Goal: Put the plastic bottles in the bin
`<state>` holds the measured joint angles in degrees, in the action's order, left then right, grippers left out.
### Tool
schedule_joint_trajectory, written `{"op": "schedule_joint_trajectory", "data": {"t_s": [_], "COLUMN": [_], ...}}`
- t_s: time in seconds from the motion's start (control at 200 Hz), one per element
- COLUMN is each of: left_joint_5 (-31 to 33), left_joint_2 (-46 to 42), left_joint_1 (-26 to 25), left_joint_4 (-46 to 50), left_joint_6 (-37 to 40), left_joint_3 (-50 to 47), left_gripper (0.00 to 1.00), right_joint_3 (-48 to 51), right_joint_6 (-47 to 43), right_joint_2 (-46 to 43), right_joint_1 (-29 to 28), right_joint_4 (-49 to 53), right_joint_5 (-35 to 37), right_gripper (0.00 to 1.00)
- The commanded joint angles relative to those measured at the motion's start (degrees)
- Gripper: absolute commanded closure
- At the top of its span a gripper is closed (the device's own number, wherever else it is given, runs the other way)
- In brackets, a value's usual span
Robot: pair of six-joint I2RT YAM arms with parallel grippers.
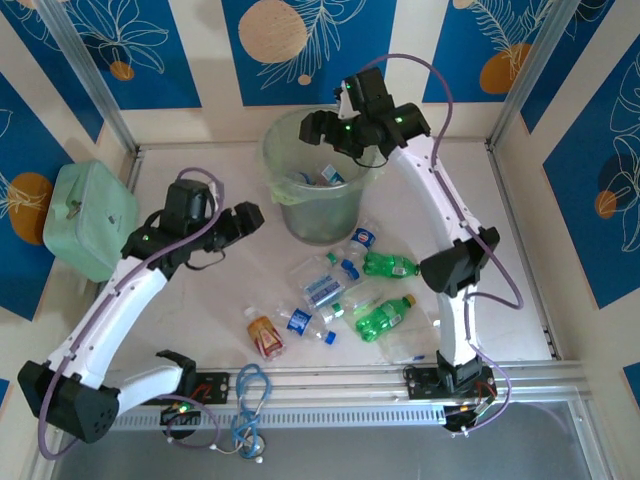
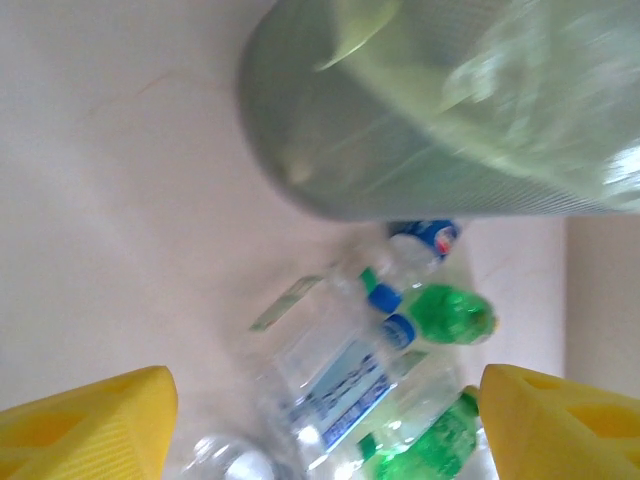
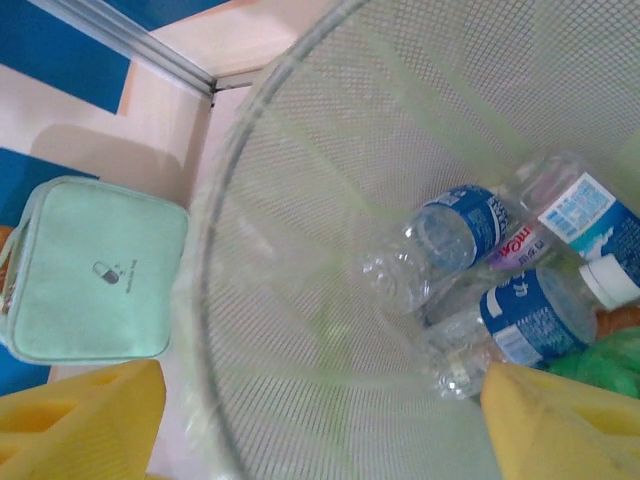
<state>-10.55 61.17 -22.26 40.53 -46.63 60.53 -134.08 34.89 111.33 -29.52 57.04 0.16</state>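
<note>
The bin, a round grey-green bucket with a pale liner, stands at the back middle of the table. My right gripper hangs over its mouth, open and holding nothing. In the right wrist view, three clear bottles with blue labels lie on the bin's mesh floor. My left gripper hovers left of the bin, open, its yellow fingers wide apart. Off to its right lie a clear blue-label bottle and a green bottle. Several more bottles lie in front of the bin: green ones, a clear one and an amber one.
A mint-green boxy case sits at the left edge of the table. A blue cable loop hangs over the front rail. Metal posts and patterned walls close in the back and sides.
</note>
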Motion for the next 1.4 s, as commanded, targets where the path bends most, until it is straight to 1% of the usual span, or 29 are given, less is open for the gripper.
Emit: {"op": "schedule_joint_trajectory", "data": {"t_s": [0.0, 0.155, 0.245, 0.39, 0.54, 0.69, 0.905, 1.09, 1.395], "left_joint_5": [3.32, 5.56, 6.65, 7.03, 6.15, 5.3, 3.44, 2.45, 0.38], "left_joint_2": [-1.6, -0.09, 1.04, 0.71, 2.72, 5.84, 7.46, 10.63, 15.65], "left_joint_1": [-1.57, -7.34, -9.3, -9.47, -9.46, -9.38, -9.21, -9.08, -9.04], "left_joint_4": [6.98, 10.8, 14.25, 16.77, 13.87, 11.68, 8.53, 7.17, -0.42], "left_joint_6": [-2.75, -5.91, -7.63, -10.07, -11.94, -12.7, -15.06, -15.35, -17.35], "left_joint_3": [-2.26, -4.99, -6.57, -10.67, -13.15, -13.62, -16.53, -17.88, -19.91], "left_gripper": [0.22, 0.23, 0.24, 0.25, 0.33, 0.35, 0.36, 0.37, 0.43], "right_joint_3": [6.18, 19.64, 27.22, 38.52, 49.32, 57.16, 62.13, 61.96, 61.32], "right_joint_6": [-0.29, 1.42, 2.49, 4.07, 6.42, 8.96, 11.29, 11.66, 11.53], "right_joint_2": [-8.11, -18.02, -23.41, -31.78, -39.34, -44.59, -47.29, -46.43, -45.76], "right_joint_1": [-1.31, -1.55, -1.51, -1.18, -0.25, 0.21, 0.86, 0.97, 0.95], "right_joint_4": [-3.95, -8.59, -10.32, -11.64, -13.04, -14.23, -14.8, -15.64, -15.05], "right_joint_5": [1.21, 2.47, 3.53, 5.35, 5.08, 4.17, 4.14, 3.71, 3.18], "right_gripper": [0.17, 0.16, 0.16, 0.16, 0.16, 0.16, 0.16, 0.16, 0.17]}}
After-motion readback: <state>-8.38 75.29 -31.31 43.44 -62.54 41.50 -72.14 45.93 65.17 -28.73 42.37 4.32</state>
